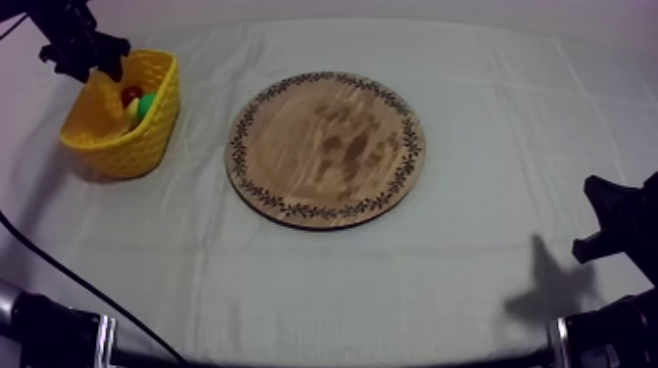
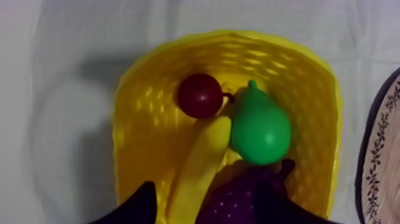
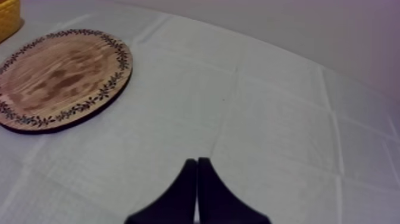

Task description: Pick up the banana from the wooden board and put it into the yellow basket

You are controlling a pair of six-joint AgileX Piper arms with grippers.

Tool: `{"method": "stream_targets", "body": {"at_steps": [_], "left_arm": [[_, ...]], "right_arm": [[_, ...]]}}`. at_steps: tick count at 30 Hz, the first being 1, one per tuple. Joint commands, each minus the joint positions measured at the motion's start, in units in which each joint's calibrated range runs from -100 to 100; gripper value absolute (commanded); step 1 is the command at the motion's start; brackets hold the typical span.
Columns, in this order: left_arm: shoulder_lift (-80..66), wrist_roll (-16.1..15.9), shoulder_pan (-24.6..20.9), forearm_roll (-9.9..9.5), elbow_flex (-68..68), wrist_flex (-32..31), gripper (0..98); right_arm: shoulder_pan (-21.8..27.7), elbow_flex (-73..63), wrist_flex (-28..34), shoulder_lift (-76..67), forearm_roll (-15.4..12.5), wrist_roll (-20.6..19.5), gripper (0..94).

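1. The banana (image 2: pixel 202 161) is lying inside the yellow basket (image 2: pixel 128 137), beside the small red fruit (image 2: pixel 199 95), the pear (image 2: pixel 260 131) and the bunch of grapes (image 2: pixel 238 199).
2. Your left hand (image 2: pixel 208 193) is hanging over it, fingers spread wide and gripping nothing.
3. By my reading you have finished the release, so lift straight up, clearing the basket wall and the fruit.
4. The wooden board (image 1: pixel 326 149) is lying bare on the worktop (image 1: pixel 392 284), and your right hand (image 3: pixel 197 173) is held above the worktop pressed closed, empty.
5. The banana's near end and most of the grapes are cut off at the fingers.
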Motion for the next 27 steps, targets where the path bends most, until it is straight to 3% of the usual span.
{"method": "stream_targets", "body": {"at_steps": [1, 11, 19, 27], "left_arm": [[-1.1, 0.0, 0.2, -0.20, 0.3, -1.7, 45.7], [-10.8, -0.9, 1.9, -0.15, 3.9, -7.3, 5.4], [-22.7, 0.1, 3.5, 0.95, 7.6, -8.1, 0.3], [-40.9, -0.1, 4.2, 1.06, 19.8, -14.7, 0.0]], "right_arm": [[0.0, 0.0, 0.0, 0.0, 0.0, 0.0, 0.3], [0.0, 0.0, 0.0, 0.0, 0.0, 0.0, 0.3], [0.0, 0.0, 0.0, 0.0, 0.0, 0.0, 0.3], [0.0, 0.0, 0.0, 0.0, 0.0, 0.0, 0.3]]}}
